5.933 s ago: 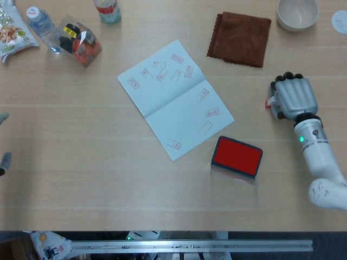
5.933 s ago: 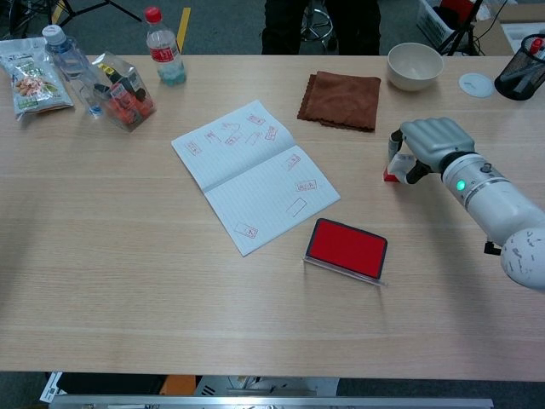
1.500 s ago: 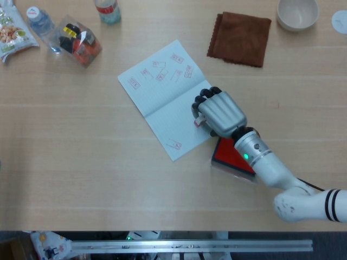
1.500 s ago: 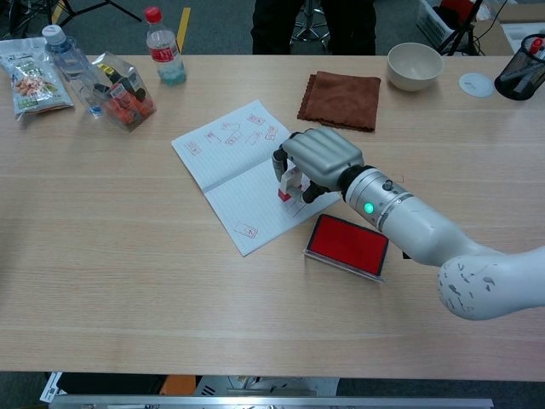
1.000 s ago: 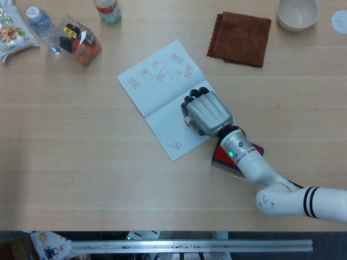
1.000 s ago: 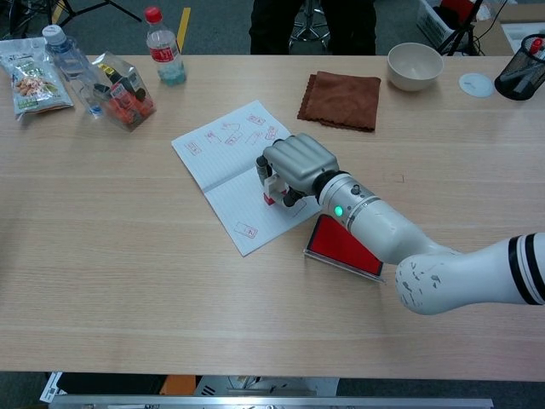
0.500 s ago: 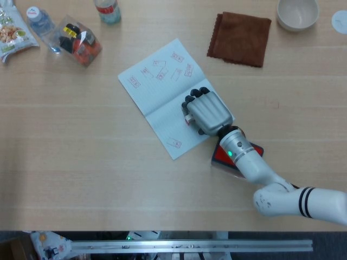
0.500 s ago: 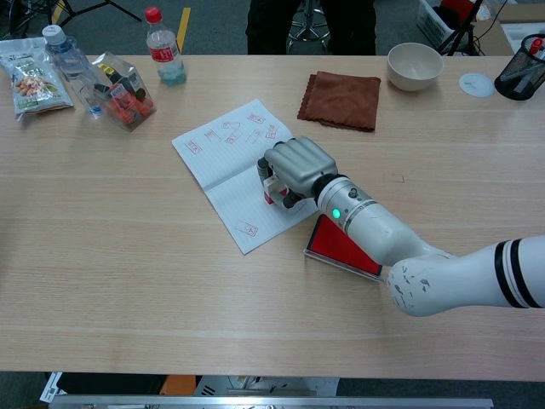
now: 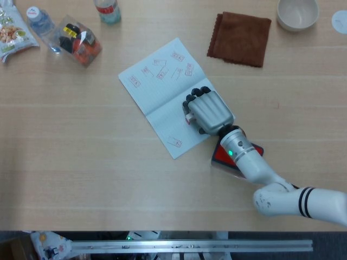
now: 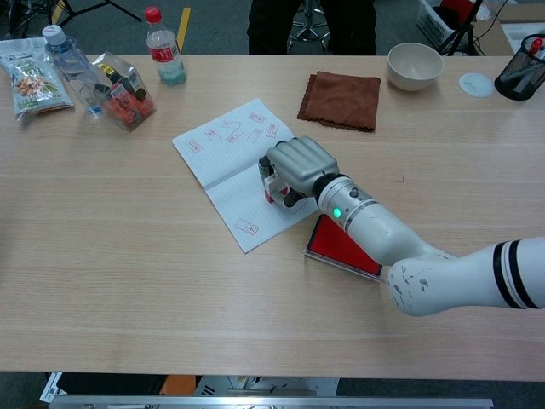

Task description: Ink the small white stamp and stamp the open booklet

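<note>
The open booklet (image 9: 157, 95) (image 10: 223, 153) lies flat in the middle of the table, its pale pages carrying several red stamp marks. My right hand (image 9: 207, 111) (image 10: 295, 167) rests over the booklet's lower page and grips the small white stamp (image 10: 270, 189) (image 9: 188, 117), whose red base presses down on the paper. The red ink pad (image 10: 335, 246) (image 9: 218, 155) sits just right of the booklet, mostly covered by my right forearm. My left hand is out of both views.
A brown cloth (image 9: 239, 38) and a white bowl (image 9: 297, 13) lie at the back right. Plastic bottles (image 10: 160, 46), a clear box of small items (image 10: 123, 92) and a snack bag (image 10: 31, 83) stand at the back left. A black mesh pen cup (image 10: 521, 76) is at the far right.
My right hand carried the stamp from the right side of the table to the booklet's lower page and set it down. In the last half second the booklet shifted slightly under it.
</note>
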### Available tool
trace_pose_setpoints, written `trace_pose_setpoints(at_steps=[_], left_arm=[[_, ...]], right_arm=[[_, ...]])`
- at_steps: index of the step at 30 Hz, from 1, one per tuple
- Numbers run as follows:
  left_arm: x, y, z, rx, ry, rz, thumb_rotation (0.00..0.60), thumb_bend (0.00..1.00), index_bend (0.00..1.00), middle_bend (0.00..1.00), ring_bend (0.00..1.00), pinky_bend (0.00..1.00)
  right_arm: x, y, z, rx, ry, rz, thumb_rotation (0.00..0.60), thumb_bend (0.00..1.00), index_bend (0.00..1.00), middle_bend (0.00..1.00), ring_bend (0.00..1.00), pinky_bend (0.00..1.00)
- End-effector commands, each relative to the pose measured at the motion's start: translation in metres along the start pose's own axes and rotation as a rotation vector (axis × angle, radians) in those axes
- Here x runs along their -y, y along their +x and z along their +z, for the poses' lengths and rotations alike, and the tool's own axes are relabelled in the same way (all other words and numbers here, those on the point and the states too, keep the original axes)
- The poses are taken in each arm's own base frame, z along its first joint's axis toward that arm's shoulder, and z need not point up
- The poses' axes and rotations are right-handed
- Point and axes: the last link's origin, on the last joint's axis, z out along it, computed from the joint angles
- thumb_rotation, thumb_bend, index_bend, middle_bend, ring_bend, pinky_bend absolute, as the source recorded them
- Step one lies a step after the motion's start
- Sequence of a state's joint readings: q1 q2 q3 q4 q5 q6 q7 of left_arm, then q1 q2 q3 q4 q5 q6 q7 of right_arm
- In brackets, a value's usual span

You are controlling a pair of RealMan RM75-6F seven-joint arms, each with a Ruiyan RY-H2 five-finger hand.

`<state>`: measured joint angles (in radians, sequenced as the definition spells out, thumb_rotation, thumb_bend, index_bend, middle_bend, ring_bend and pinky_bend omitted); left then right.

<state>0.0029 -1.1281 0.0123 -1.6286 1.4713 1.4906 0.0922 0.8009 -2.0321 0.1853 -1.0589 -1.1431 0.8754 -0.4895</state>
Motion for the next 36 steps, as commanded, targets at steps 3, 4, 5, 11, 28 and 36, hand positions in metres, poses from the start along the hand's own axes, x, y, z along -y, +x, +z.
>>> trace_pose_setpoints(at_steps=[3,4,5,11,28,36], left_arm=[[0.000,0.000,0.000,0.001,0.001,0.000,0.600,0.29,0.14,0.08,0.11,0.04],[0.000,0.000,0.000,0.001,0.001,0.000,0.600,0.29,0.14,0.08,0.11,0.04],[0.000,0.000,0.000,0.002,0.002,-0.001,0.600,0.29,0.14,0.08,0.11,0.04],[-0.001,0.001,-0.001,0.004,-0.001,-0.002,0.600,0.29,0.14,0.08,0.11,0.04],[-0.004,-0.001,-0.001,0.012,-0.006,0.001,0.600,0.29,0.14,0.08,0.11,0.04],[-0.004,0.000,-0.001,0.011,-0.004,-0.002,0.600,0.29,0.14,0.08,0.11,0.04]], right_arm=[[-0.001,0.003,-0.001,-0.008,-0.002,0.018,0.600,0.37,0.67,0.42,0.24,0.25],[-0.001,0.005,-0.001,-0.014,-0.001,0.028,0.600,0.37,0.67,0.42,0.24,0.25],[-0.001,0.007,-0.002,-0.019,0.000,0.038,0.600,0.37,0.67,0.42,0.24,0.25],[-0.006,0.028,-0.010,-0.065,0.008,0.076,0.600,0.37,0.67,0.42,0.24,0.25],[-0.034,0.059,-0.065,-0.072,0.029,0.059,0.600,0.37,0.67,0.42,0.24,0.25],[-0.045,0.058,-0.088,-0.060,0.032,0.040,0.600,0.37,0.67,0.42,0.24,0.25]])
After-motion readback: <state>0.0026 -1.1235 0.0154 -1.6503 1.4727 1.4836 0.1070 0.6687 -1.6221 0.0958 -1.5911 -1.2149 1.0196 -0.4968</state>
